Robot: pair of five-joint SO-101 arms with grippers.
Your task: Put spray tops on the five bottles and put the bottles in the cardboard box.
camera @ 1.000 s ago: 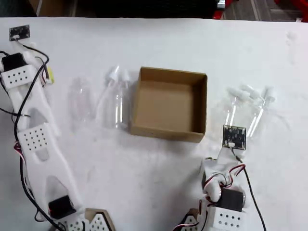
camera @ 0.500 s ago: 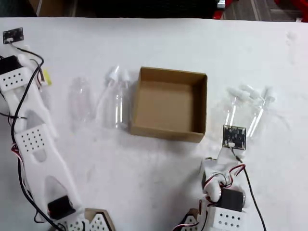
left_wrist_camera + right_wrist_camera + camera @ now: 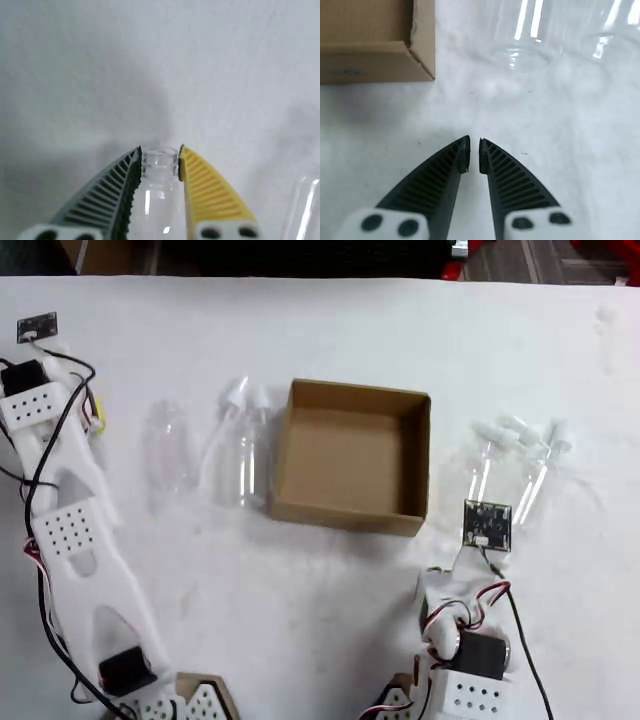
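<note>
Setting: a white table (image 3: pixel 300 620) seen from above, with one white arm at each near corner.
Box: an open brown cardboard box (image 3: pixel 345 512) sits at the middle of the table.
Left arm: the left arm (image 3: pixel 70 530) lies stretched along the table's left edge towards the far left corner.
Left gripper: the left gripper (image 3: pixel 160 150) has one grey and one yellow ribbed finger, pressed against either side of the neck of a clear plastic bottle (image 3: pixel 156 200). The bottle's mouth is bare and open.
Left of the box: an uncapped clear bottle (image 3: pixel 168 450) lies well apart from the box. A clear bottle and two white spray tops (image 3: pixel 240 445) lie just beside the box wall.
Right of the box: a cluster of clear bottles with white spray tops (image 3: pixel 510 460) lies close together near the box.
Right gripper: the right gripper (image 3: pixel 474 145) has black ribbed fingers drawn almost together with a thin slit between them, gripping nothing. It hangs over bare table near a box corner and the bottle bases.
</note>
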